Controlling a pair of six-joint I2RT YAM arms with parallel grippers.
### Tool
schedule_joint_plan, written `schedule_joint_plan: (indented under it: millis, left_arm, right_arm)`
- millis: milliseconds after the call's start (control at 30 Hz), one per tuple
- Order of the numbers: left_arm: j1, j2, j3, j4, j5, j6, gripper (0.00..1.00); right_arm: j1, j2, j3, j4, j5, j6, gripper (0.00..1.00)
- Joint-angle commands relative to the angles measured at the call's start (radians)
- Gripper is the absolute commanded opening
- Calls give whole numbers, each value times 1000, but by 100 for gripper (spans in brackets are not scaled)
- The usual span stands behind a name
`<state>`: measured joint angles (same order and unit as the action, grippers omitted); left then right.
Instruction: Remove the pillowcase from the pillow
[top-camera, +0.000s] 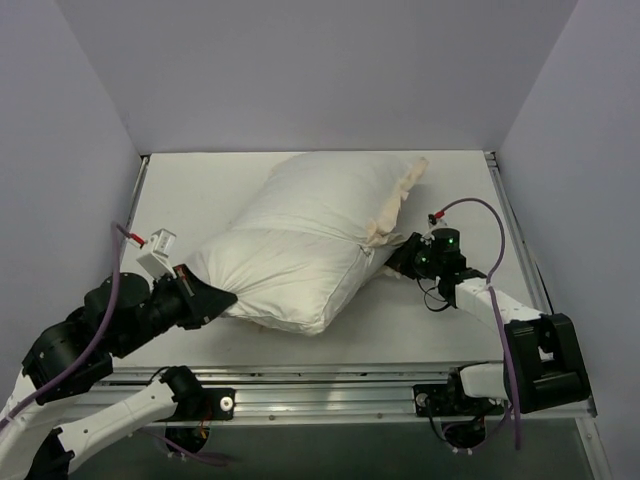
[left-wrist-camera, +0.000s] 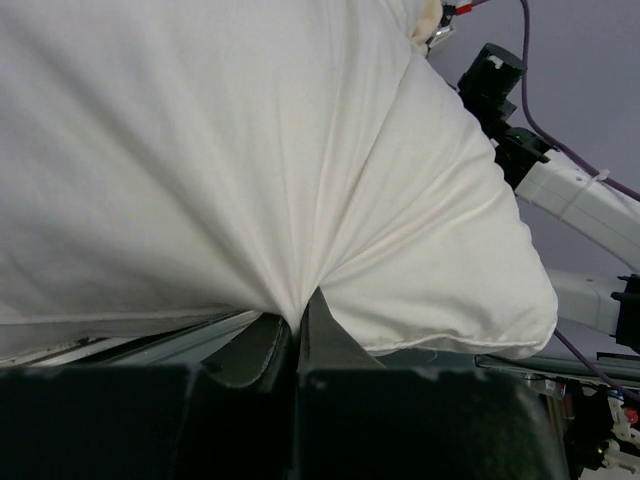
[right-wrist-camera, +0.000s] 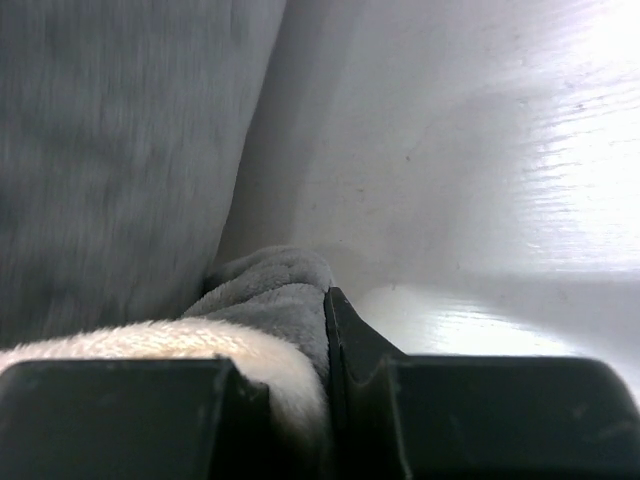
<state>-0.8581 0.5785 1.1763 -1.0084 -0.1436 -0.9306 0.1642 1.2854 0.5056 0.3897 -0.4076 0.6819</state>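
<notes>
A plump white pillow (top-camera: 300, 260) lies diagonally across the table and fills the left wrist view (left-wrist-camera: 250, 150). The pillowcase shows as a cream frill (top-camera: 400, 200) at the pillow's far right end and as grey fuzzy fabric (right-wrist-camera: 270, 290) with cream frill (right-wrist-camera: 150, 340) in the right wrist view. I cannot tell how much of the white bulk is cover. My left gripper (top-camera: 215, 295) (left-wrist-camera: 298, 315) is shut on a pinch of white fabric at the pillow's near-left end. My right gripper (top-camera: 395, 258) (right-wrist-camera: 300, 330) is shut on the pillowcase's grey-and-cream edge at the right side.
White table (top-camera: 430, 320) inside pale walls; the back wall and both side walls stand close. A metal rail (top-camera: 330, 385) runs along the near edge. The right arm (left-wrist-camera: 560, 190) and its purple cable show past the pillow in the left wrist view.
</notes>
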Motion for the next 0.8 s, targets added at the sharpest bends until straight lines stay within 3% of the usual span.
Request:
schedule_joint_plan:
  millis: [0,167,300,400,533,567,667,700,733,767]
  left_arm:
    - [-7,-34,314,50,-148,87,2]
    - [-15,86,470,126,-2,180,2]
    - [-15,93,444,137,6,168,2]
    - [-15,71,309,97,15,97,2]
    - [-15,26,-63,274,192,-48,2]
    - [-15,21,-237,325,229,-85,2]
    - [-22,41,-499,572,334,-201,4]
    - [-33,70,-527,623,335,-232,11]
    - [-42,89,-540,696,335,-232,38]
    - [-50,109,-534,709,331,-220,53]
  right_arm:
    - [-120,48,57,-28,369,57,0]
    - [-120,63,94,-31,411,73,0]
    - [-120,49,116,-46,437,73,0]
    - [-114,11,116,-78,418,51,0]
    - [-103,-76,83,-136,352,27,1]
    - [-103,-93,77,-176,339,21,6]
    - [-97,-173,83,-266,320,-14,33]
    - [-95,-217,96,-290,320,-39,48]
    - [-94,-236,106,-322,323,-51,54]
    - [-92,-256,122,-384,334,-65,59]
